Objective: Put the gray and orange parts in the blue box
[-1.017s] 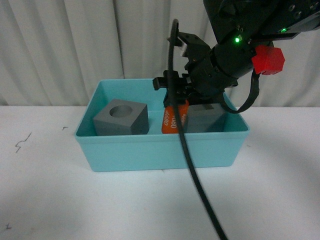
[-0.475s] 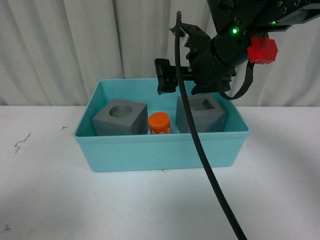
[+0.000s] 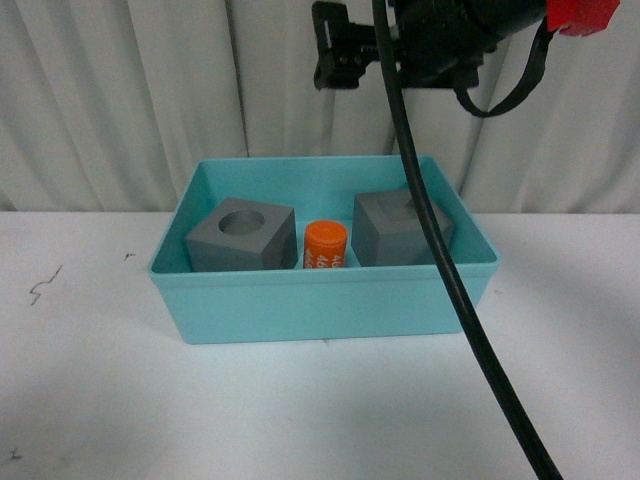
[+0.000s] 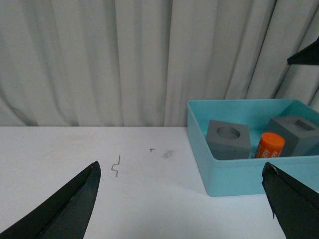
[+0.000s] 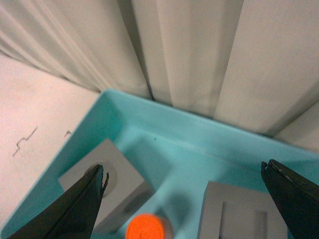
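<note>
I see the blue box (image 3: 325,295) sitting flat, a wide shallow turquoise tray with a rimmed edge, open side up; all three parts lie inside it. On the left stands the gray cube with the round recess (image 3: 242,238), recess facing up, turned slightly so one corner points toward me; on the right stands the gray cube with the square recess (image 3: 400,230), recess also up; between them I see the orange cylinder (image 3: 325,245), upright on its end, white print on its side, smaller than either cube, close beside the left cube's corner.
</note>
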